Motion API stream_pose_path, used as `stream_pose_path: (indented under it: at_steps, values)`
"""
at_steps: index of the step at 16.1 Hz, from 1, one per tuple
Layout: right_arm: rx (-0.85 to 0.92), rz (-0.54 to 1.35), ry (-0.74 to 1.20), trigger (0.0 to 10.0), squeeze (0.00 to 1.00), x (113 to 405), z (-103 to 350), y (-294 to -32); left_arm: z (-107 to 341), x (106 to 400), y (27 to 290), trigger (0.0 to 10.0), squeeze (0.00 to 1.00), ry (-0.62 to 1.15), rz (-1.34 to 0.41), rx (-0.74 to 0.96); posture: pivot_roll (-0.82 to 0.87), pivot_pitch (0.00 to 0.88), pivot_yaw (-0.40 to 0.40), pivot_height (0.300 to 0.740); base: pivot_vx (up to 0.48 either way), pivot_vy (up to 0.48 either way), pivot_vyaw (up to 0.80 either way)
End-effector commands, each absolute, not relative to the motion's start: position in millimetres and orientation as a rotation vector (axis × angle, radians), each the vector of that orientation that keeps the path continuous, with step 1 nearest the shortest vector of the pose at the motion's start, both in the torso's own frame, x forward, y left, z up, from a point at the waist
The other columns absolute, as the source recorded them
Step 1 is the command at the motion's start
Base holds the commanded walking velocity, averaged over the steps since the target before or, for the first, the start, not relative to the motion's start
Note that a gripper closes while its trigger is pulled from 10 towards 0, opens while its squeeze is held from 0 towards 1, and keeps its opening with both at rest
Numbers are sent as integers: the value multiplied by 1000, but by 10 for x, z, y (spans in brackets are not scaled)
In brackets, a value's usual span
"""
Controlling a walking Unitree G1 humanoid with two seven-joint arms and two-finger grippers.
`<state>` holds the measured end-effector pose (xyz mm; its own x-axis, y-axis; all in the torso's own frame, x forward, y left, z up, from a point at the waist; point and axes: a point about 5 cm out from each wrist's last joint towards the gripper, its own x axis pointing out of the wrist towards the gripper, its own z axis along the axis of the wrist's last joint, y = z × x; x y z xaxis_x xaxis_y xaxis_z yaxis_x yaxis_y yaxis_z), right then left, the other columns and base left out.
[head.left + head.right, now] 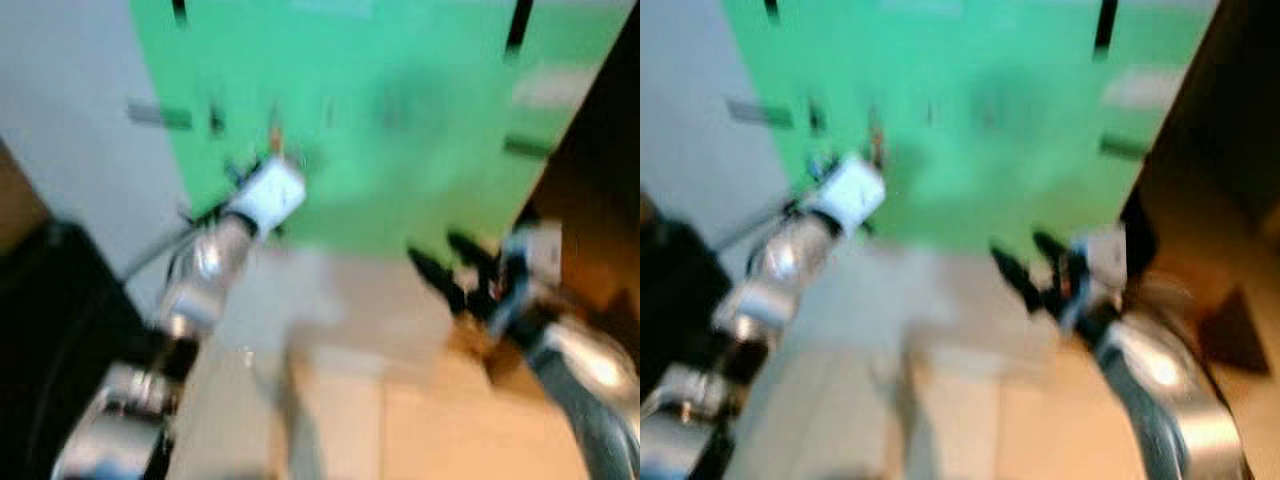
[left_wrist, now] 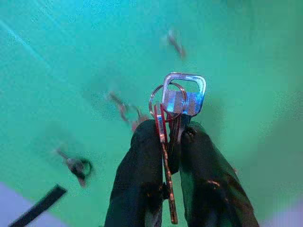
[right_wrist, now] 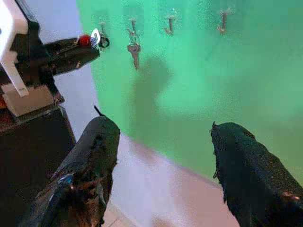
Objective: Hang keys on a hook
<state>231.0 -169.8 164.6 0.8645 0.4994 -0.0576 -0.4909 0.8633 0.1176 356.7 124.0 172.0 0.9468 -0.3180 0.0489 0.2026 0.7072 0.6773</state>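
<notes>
Head views are blurred. The left pincer (image 2: 170,142) is raised against the green board (image 1: 400,120) and is clamped on the keys (image 2: 177,99): a ring with a silver rectangular-headed key and a reddish blade, standing up between the two black fingers (image 2: 139,179). The keys sit near the board's row of small metal hooks (image 2: 118,101); whether they touch a hook cannot be told. In the right wrist view, a single key (image 3: 134,51) hangs from one hook in that row, with bare hooks further along. The right pincer (image 3: 165,165) is lower, in front of the board's bottom edge, its fingers spread wide apart and holding nothing.
</notes>
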Motion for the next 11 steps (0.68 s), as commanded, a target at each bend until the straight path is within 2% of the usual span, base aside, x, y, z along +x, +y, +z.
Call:
stream_pose_path:
  at_steps: [1,2,4,6,9,11]
  values:
    - [101,527,84,10000,0,2311,1678,-1688,1838,3627,1228,10000,0,-204,-280,747,-164,0,0,740,0,0,0]
    - [100,526,83,10000,0,2319,1684,-1687,1857,3652,1227,10000,0,-207,-276,746,-166,0,0,740,0,0,0]
    - [92,461,76,10000,0,2328,1672,-1708,1927,3654,1160,10000,0,-248,-310,629,-168,0,7,740,0,0,0]
    - [168,238,86,10000,0,2328,1541,-1743,1834,3472,1130,10000,0,-249,-362,517,-162,0,14,740,0,0,0]
    - [231,85,95,10000,0,2318,1418,-1780,1798,3313,1138,10000,0,-259,-387,470,-133,0,39,740,0,0,0]
    - [188,7,116,10000,0,2309,1298,-1769,1710,3134,1251,10000,0,-235,-391,369,-136,0,84,740,0,0,0]
